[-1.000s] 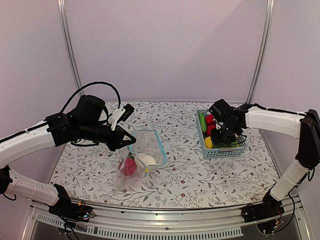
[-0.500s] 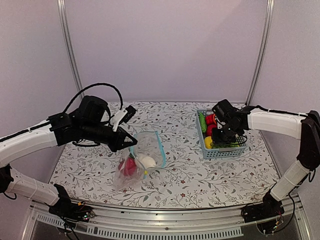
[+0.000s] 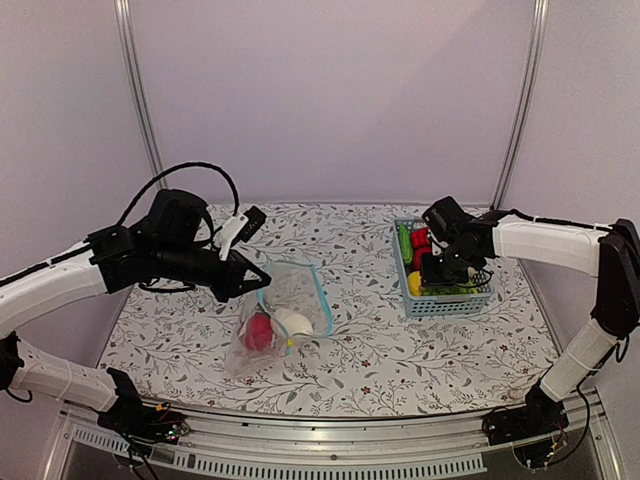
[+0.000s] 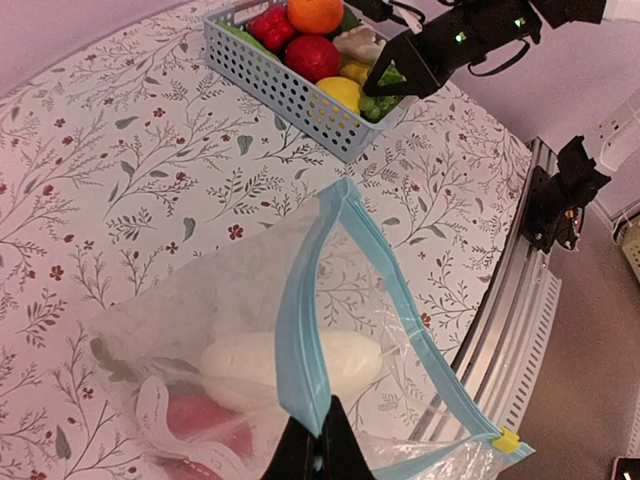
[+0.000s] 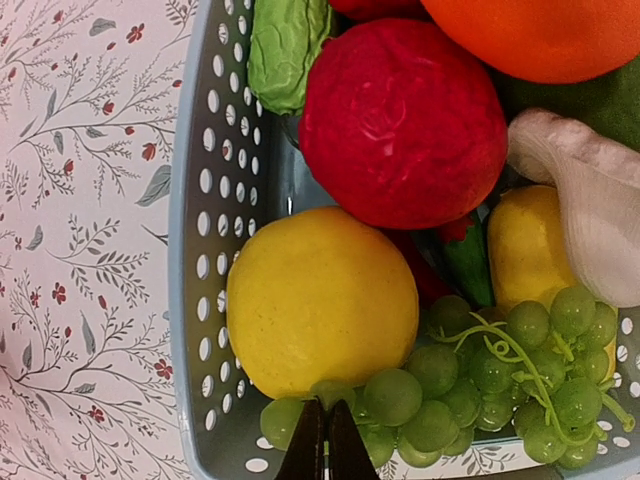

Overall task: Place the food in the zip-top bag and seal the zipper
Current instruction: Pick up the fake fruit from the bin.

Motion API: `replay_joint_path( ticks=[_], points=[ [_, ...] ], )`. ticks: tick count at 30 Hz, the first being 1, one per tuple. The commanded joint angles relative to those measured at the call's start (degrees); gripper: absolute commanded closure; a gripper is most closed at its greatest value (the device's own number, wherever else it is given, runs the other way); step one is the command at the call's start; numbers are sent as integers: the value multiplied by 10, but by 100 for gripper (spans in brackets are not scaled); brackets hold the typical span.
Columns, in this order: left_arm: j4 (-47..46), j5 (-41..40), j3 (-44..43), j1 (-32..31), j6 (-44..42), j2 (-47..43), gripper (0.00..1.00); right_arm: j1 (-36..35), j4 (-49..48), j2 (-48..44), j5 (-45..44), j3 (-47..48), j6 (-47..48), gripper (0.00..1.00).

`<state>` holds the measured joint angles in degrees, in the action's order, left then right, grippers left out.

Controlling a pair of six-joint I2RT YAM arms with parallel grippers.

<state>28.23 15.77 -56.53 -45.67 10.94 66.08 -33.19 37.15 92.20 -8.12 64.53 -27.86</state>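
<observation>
The clear zip-top bag lies at mid-table with its mouth held open. My left gripper is shut on the light blue zipper strip at the mouth's near edge. Inside the bag lie a white radish and a red piece of food. My right gripper is down in the light blue basket, fingers shut on a grape of the green bunch, just beside the yellow lemon. A red tomato and an orange lie farther in.
The basket stands at the right of the flowered table, holding several more toy foods, among them a green leafy piece and a pale garlic-like piece. A yellow slider sits at the zipper's end. The table's metal front rail runs below.
My right gripper has closed its fingers on the green grapes in the basket. The left arm stayed in place while keeping hold of the bag's edge.
</observation>
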Motion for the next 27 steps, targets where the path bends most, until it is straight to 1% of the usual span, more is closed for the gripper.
replay_joint_path(
  ticks=[1,9,13,18,22,27],
  points=[
    [-2,-9,-3,15,-6,-23,100,5,20,-6,2,39,2,100],
    [-9,10,0,34,-3,-30,100,5,63,-35,-21,83,21,100],
    [-6,22,-4,40,-4,-26,100,5,68,-69,-35,84,22,100],
    [-15,11,11,44,-7,-37,100,5,81,-121,-73,81,25,100],
    [-18,24,13,44,-8,-22,100,6,101,-152,-102,92,50,100],
    [-36,29,18,44,-12,7,100,6,117,-180,-89,110,72,100]
  ],
)
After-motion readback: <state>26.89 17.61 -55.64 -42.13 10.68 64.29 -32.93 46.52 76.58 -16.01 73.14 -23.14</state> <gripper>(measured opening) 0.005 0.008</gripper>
